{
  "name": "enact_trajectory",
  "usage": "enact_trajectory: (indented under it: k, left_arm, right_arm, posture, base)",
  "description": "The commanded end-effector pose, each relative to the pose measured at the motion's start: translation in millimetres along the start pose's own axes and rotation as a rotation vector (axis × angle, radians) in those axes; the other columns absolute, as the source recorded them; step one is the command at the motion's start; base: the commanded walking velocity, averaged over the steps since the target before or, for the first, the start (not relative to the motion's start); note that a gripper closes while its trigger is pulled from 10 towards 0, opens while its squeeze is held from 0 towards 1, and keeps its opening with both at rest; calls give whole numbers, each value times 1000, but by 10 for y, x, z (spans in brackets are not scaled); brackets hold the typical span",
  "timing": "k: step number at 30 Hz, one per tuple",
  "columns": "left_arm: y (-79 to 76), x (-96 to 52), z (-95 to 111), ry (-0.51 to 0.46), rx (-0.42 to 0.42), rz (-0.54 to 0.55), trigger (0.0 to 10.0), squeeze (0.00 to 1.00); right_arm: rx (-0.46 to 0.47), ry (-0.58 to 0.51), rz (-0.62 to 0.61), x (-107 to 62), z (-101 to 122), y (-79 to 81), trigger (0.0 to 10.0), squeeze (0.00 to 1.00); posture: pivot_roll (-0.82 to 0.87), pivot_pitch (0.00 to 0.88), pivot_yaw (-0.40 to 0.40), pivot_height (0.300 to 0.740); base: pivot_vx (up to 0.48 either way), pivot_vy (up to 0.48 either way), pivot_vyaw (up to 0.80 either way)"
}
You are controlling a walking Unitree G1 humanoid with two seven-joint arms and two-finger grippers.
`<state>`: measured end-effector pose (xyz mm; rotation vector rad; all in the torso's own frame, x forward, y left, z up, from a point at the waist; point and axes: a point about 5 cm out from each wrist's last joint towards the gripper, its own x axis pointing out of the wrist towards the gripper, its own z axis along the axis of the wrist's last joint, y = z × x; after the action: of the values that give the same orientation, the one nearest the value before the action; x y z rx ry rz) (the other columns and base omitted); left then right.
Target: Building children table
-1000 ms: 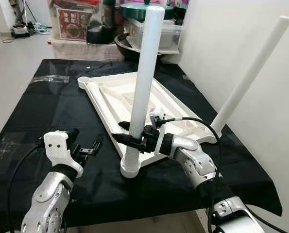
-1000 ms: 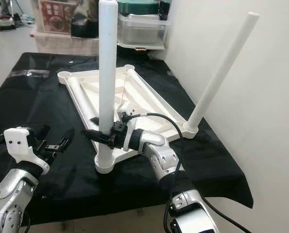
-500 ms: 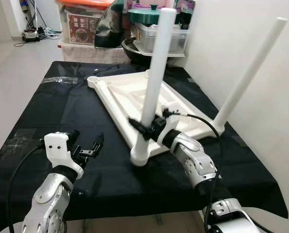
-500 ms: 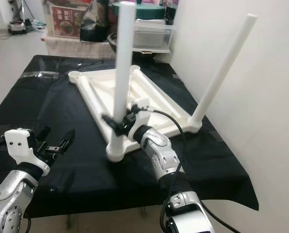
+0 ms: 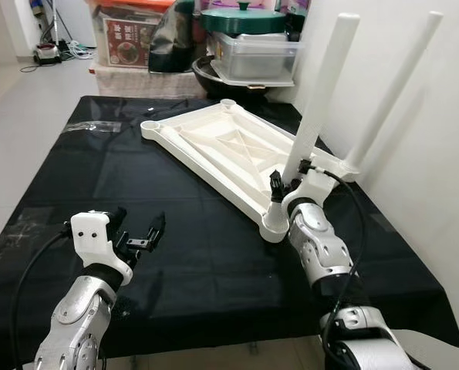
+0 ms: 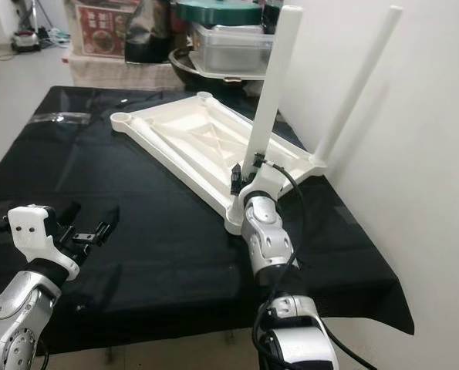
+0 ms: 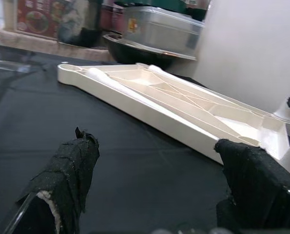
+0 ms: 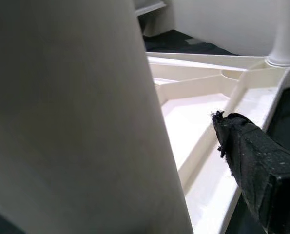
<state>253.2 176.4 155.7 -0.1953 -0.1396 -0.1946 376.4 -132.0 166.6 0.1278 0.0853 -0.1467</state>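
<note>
Two white legs stand up from the upside-down table top in front of you. It lies flat on the bench, which has a black cloth over it. The near leg stands in the corner of the table top closest to you, and the far leg stands in the next corner, close to the white wall. Both legs lean a little. Your right claw is at the bottom of the near leg, with one black finger on each side of it. In the right wrist view the leg is very big and close, and one black finger sticks out beside it. The pictures do not let you tell if the claw is squeezing the leg or only sitting around it. Your left claw hangs over the black cloth on the near left part of the bench. Its two fingers are spread wide apart and hold nothing. In the left wrist view you see both black fingertips with the table top lying well apart from them. Behind the bench you can see a clear box with a green lid on top, a dark bowl and a red box.
</note>
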Motion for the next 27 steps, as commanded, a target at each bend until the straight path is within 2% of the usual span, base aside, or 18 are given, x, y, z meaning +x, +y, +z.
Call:
enact_trajectory:
  k: [1,2,7,11,12,14,15,18,23,27]
  left_arm:
    - [-8,7,-19,14,-1,-2,10000,0]
    - [-10,8,-20,14,-1,-2,10000,0]
    - [-16,6,-17,14,-2,-2,10000,0]
    - [-17,9,-16,11,-5,-1,10000,0]
    - [-19,10,-16,11,-6,-2,10000,0]
    - [-20,12,-16,11,-6,-3,10000,0]
    - [-21,12,-17,12,-5,-3,10000,0]
    - [-23,11,-19,15,1,-3,10000,0]
    - [-29,5,-21,19,13,-1,10000,0]
    - [-26,-23,-6,27,47,22,10000,0]
  right_arm:
    - [0,-1,-34,26,16,0,10000,0]
    - [7,-15,-47,34,32,1,0,0]
    - [50,-24,-71,54,45,-13,0,0]
    - [37,-6,-66,53,14,-40,0,0]
    - [21,0,-61,55,12,-42,5725,0]
    - [9,4,-58,57,12,-43,5725,0]
    - [-12,-23,-62,50,38,-45,10000,0]
    - [-26,-92,-38,9,101,-46,10000,0]
    - [-33,-142,3,-56,131,-50,10000,0]
    - [-58,-231,68,-246,205,-86,10000,0]
  posture:
    - [104,0,-118,740]
    - [106,0,-121,740]
    - [106,0,-124,740]
    - [100,0,-123,740]
    - [97,0,-121,740]
    - [95,0,-120,740]
    - [94,0,-117,740]
    - [91,0,-118,740]
    - [86,0,-118,740]
    - [63,0,-107,740]
  base:
    - [0,0,0]
    - [0,0,0]
    - [0,0,0]
    - [0,0,0]
    - [0,0,0]
    - [0,0,0]
    - [0,0,0]
    - [0,0,0]
    - [0,0,0]
    - [0,0,0]
